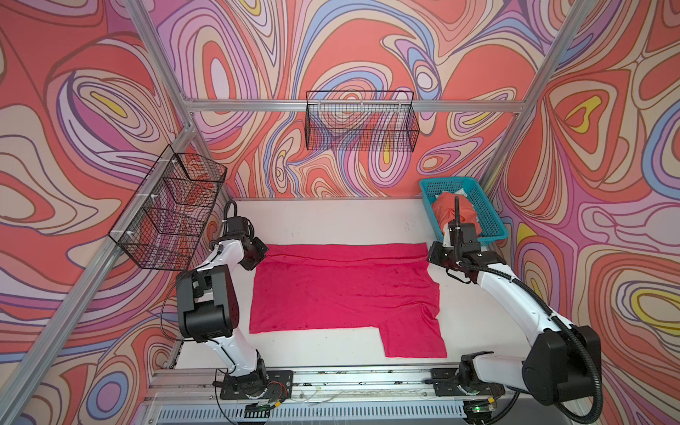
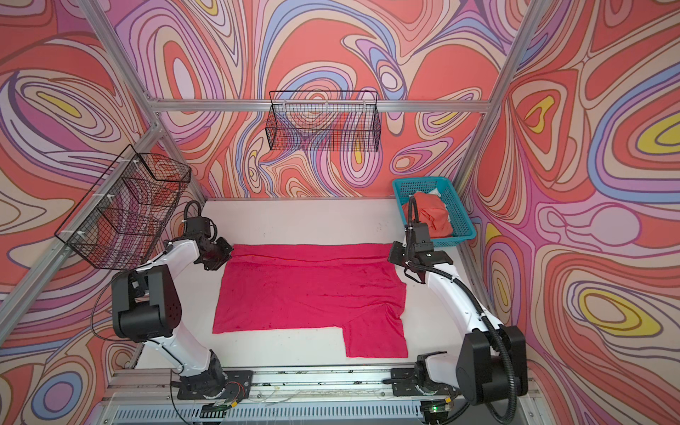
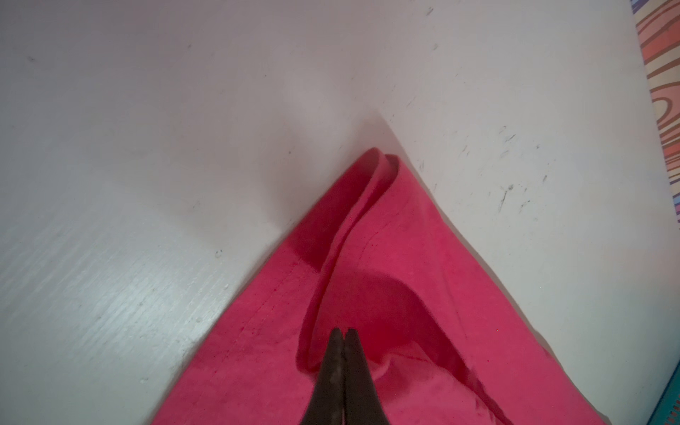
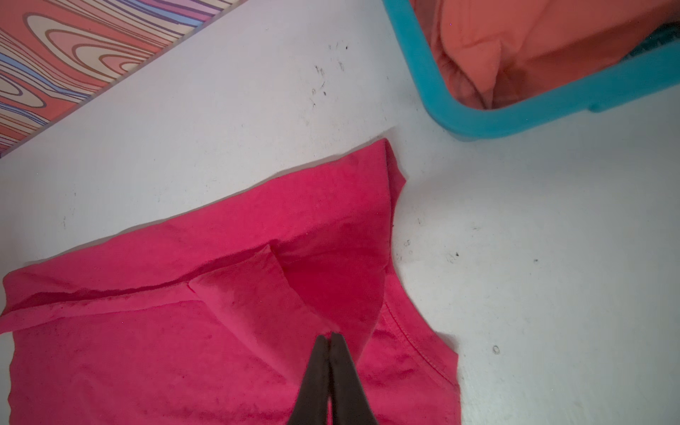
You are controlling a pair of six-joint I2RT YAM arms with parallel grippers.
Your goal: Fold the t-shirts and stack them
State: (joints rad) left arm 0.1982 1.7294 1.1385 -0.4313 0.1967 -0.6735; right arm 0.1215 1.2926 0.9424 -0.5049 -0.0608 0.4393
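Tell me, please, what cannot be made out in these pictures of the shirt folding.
- Left gripper and right gripper: shut above the pink shirt in the wrist views; the closed jaws hide whether cloth is pinched.
- Orange shirt: the right arm covers part in both top views; the right wrist view's edge cuts it off.
- White item in the teal basket: too small to identify in both top views.

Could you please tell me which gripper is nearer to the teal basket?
Right. The right gripper is at the pink shirt's far right corner, just in front of the basket; the left gripper is at its far left corner, across the shirt from it.
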